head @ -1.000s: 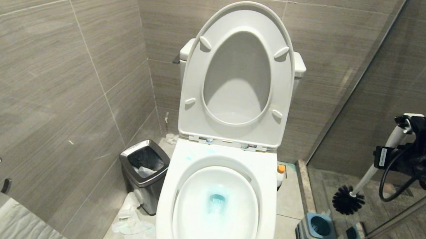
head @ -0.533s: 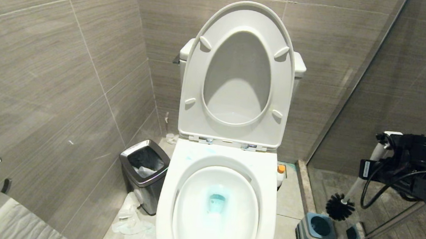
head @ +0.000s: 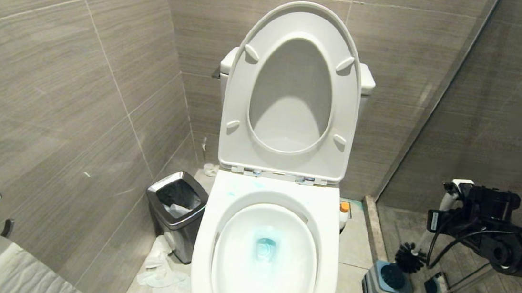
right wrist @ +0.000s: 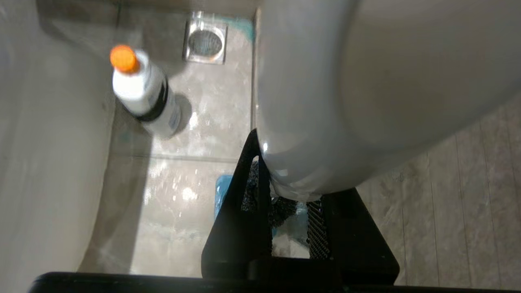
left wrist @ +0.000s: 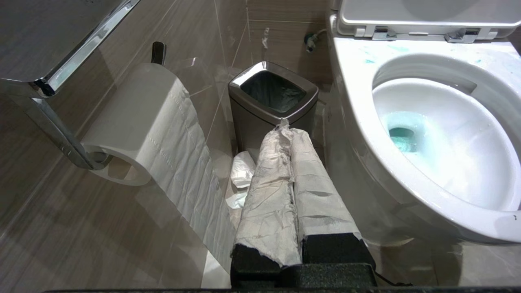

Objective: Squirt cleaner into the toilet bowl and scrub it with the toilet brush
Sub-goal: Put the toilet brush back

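Far left of the head frame, the toilet-paper roll (left wrist: 138, 126) on its holder and the chrome-rimmed bin (head: 177, 205) sit untouched, crumpled tissue (head: 163, 271) on the floor below. My left gripper (left wrist: 285, 134) is parked low beside the bowl, paper-wrapped jaws pressed together on nothing.

Centre frame, the toilet bowl (head: 215, 218) has seat and lid up, and the cleaner (head: 264, 248) pools turquoise at the drain with faint blue smears on the back rim. That tells me the squirting is done. Just right of the bowl, the cleaner bottle (head: 343, 215) stands on the floor, orange cap up.

Now the right edge, where it's happening: my right gripper (head: 458, 193) has dropped from mid-frame to lower right within the last second, jaws clamped on the white handle of the toilet brush (head: 410, 257). The black bristle head has come down with it and hangs just above the blue-and-grey holder (head: 386, 285), touching or nearly so. I read this as the brush going home, scrubbing behind us; only seating and letting go remain.
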